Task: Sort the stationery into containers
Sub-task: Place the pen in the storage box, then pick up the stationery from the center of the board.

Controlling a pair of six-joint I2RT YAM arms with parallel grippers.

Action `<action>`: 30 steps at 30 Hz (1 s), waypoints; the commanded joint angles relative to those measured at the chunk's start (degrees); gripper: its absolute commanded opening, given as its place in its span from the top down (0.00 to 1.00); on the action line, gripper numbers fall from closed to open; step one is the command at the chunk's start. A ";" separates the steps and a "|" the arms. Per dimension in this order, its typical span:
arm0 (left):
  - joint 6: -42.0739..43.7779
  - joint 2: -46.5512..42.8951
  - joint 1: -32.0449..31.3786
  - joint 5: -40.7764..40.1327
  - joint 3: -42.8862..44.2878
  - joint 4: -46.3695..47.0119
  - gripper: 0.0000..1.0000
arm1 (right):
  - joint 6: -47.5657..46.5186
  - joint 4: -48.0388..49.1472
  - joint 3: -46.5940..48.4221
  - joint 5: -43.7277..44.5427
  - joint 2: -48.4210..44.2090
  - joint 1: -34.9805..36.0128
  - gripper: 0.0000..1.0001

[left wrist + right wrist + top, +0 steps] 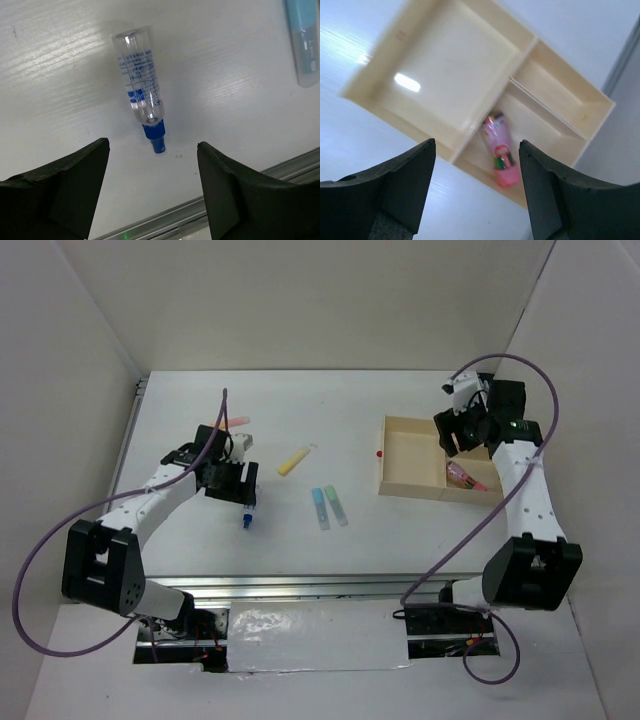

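Over the bench (300, 540), hovering with left fingers (60, 195) apart above the blue-and-white stick (141, 95), right fingers (385, 195) apart above the pink-red stick (500, 150) in the tray (445, 65).

**One overview, two close wrist views**
From high behind the arm bases (165, 612), the top camera looks down over the whole tabletop (400, 540). The left wrist camera looks closely down at the blue-and-white stick (141, 85) and the right wrist camera at the wooden tray (445, 65); the top view shows both.
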 commanded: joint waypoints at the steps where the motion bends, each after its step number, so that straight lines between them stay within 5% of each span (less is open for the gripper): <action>1: -1.28 3.77 -0.28 -3.16 0.07 2.90 0.17 | 9.16 -2.54 3.07 -15.17 -6.87 0.66 0.26; 5: -1.98 6.58 -0.63 -3.34 -0.80 4.75 0.20 | 17.34 -0.87 3.59 -19.85 -9.78 4.09 0.24; 22: -3.04 18.45 -1.42 -3.34 -0.98 9.68 0.36 | 35.36 12.31 -5.01 -12.56 -14.35 22.02 0.24; 27: -2.43 19.51 -1.33 1.83 -2.74 11.34 0.87 | 39.06 15.39 -6.51 -11.41 -13.21 27.20 0.24; 30: -1.90 17.32 -0.90 8.33 -3.18 12.13 1.00 | 39.68 16.54 -6.16 -11.59 -12.42 29.57 0.25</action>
